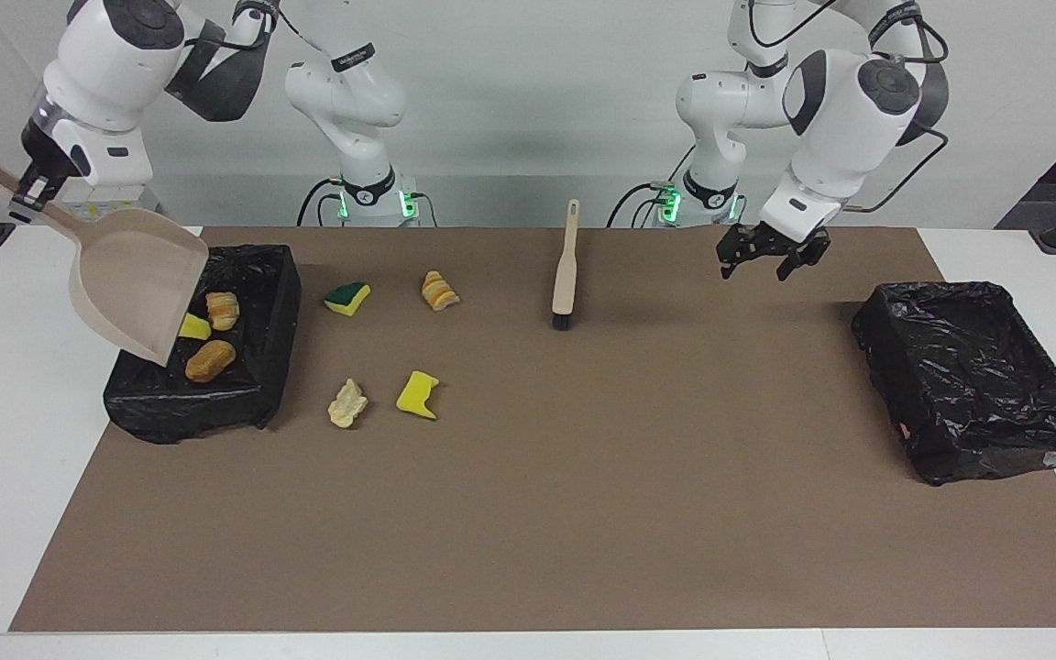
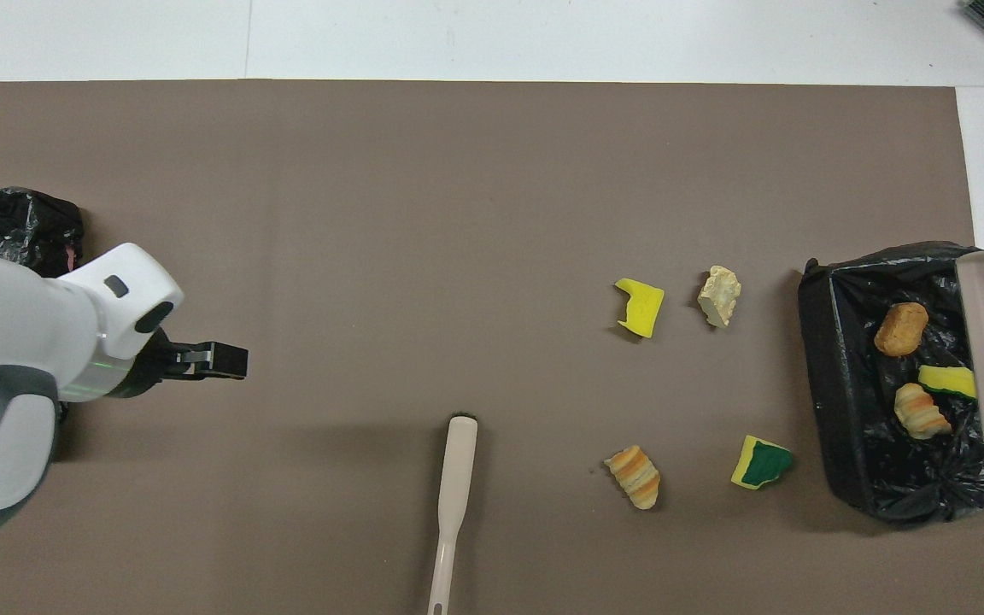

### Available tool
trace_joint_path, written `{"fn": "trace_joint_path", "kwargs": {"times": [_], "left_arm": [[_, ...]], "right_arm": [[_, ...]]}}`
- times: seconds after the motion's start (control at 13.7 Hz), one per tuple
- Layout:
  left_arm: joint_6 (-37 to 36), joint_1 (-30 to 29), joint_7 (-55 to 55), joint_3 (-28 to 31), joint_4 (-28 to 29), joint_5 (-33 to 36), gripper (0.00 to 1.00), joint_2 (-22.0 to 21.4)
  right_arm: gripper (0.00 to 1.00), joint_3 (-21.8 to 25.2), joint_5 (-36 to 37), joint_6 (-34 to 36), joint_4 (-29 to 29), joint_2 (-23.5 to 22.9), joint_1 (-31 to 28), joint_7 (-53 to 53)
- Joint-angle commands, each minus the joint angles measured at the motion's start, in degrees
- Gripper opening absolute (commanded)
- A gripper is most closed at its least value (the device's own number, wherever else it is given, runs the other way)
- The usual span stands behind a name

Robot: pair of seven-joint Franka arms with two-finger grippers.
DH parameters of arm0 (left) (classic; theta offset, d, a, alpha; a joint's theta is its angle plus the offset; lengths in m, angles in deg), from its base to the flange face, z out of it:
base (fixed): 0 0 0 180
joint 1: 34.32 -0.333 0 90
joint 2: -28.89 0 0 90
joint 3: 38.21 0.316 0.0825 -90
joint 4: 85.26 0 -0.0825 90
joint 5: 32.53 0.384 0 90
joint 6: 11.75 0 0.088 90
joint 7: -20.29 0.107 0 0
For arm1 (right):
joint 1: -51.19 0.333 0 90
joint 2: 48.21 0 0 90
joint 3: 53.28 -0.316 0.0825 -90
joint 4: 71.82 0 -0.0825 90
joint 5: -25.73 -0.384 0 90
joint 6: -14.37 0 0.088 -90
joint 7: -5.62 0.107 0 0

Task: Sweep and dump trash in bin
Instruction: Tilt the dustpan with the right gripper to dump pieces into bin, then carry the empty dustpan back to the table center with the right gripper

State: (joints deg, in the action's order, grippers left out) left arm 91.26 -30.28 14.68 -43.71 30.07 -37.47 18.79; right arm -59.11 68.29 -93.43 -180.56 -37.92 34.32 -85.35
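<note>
Brown surface (image 1: 528,513): right gripper (image 1: 30,188), fingers clamped on tilted beige plastic dustpan (image 1: 129,289), over black-lined bin (image 1: 262,385) holding three scraps; four scraps (image 1: 418,394) lie beside. Left gripper (image 1: 771,252) hovers, fingers wide. Tip steeper, shake gently.

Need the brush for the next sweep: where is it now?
The brush lies flat on the brown mat, mid-table near the robots, bristles pointing away from them; no gripper holds it.

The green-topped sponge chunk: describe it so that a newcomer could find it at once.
Start at the black-lined bin at the right arm's end of the table. Four scraps lie on the brown mat beside it; the green-topped yellow sponge chunk is the only green one.
</note>
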Motion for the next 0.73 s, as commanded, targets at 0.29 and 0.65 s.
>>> {"fn": "trace_joint_path", "kwargs": {"times": [0.29,0.65], "left_arm": [[-10.54,-5.34,3.49,-0.65,-17.24,2.57,1.00,5.89],[-18.00,-8.17,7.29,-0.82,-26.45,2.74,1.00,8.34]], "right_arm": [[0.00,-1.29,-14.67,2.06,5.37,-3.87,5.87,21.93],[0.00,-1.73,-22.77,2.68,11.26,-9.57,17.72,57.59]]}}
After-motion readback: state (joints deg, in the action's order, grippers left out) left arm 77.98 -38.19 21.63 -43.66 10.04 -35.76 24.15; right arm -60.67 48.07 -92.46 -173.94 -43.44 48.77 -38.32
